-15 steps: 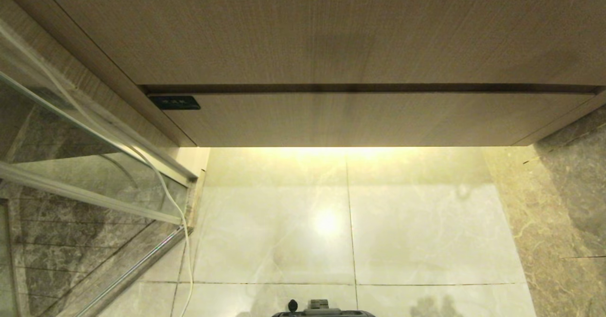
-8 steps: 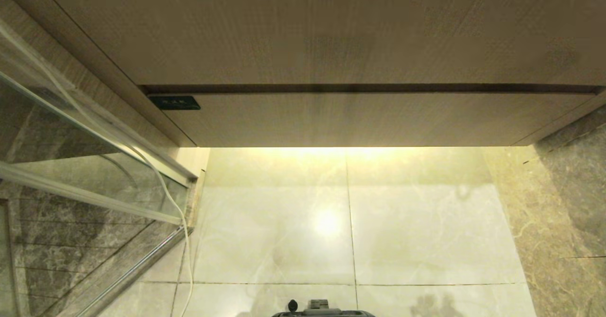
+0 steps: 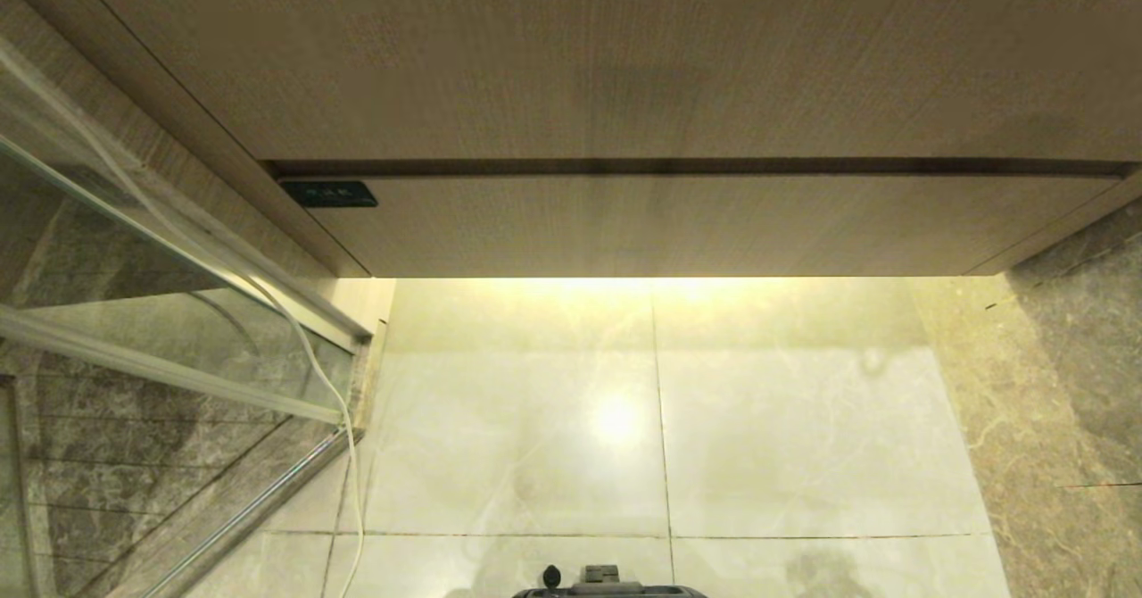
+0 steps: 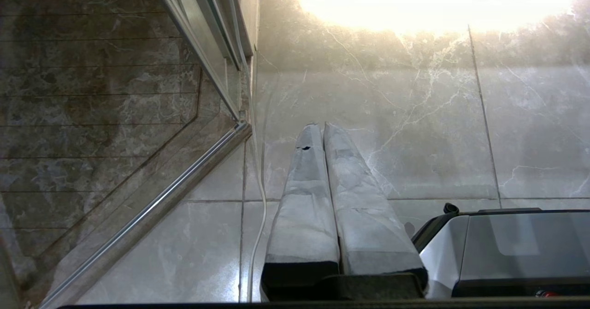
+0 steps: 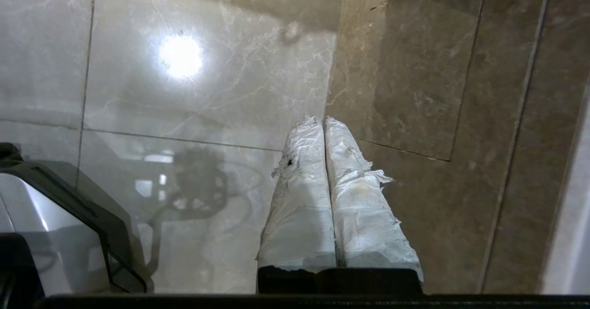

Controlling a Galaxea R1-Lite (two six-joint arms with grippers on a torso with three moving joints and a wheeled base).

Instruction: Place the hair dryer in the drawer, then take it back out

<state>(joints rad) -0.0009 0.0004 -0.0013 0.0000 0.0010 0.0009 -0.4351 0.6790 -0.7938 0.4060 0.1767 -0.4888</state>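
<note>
The drawer (image 3: 660, 223) sits fully shut under the taller wood-grain panel (image 3: 589, 53), its small dark label (image 3: 328, 194) at the far left of the front, and the hair dryer is nowhere in any view — I cannot say where it lies. The right gripper (image 5: 322, 123) hangs over the floor tiles (image 3: 803, 437) near the brown marble wall (image 5: 438, 69), its wrapped fingers (image 5: 302, 198) pressed together on nothing; the left gripper (image 4: 320, 128) is likewise clenched and empty, pointing down at the pale tiles beside the robot's base (image 4: 502, 249) and the white cable (image 4: 258, 180). The step in hand looks like reaching to open the drawer, so I would judge the right arm should spread its fingers before it arrives, aim for the dark slot (image 3: 696, 167) along the drawer's top edge and pull straight out — a skewed tug could jam it. Against the earlier head pictures the cabinet, glass door (image 3: 169, 312) and floor stand unchanged; only the dim reflection near the bottom right looks slightly different.
</note>
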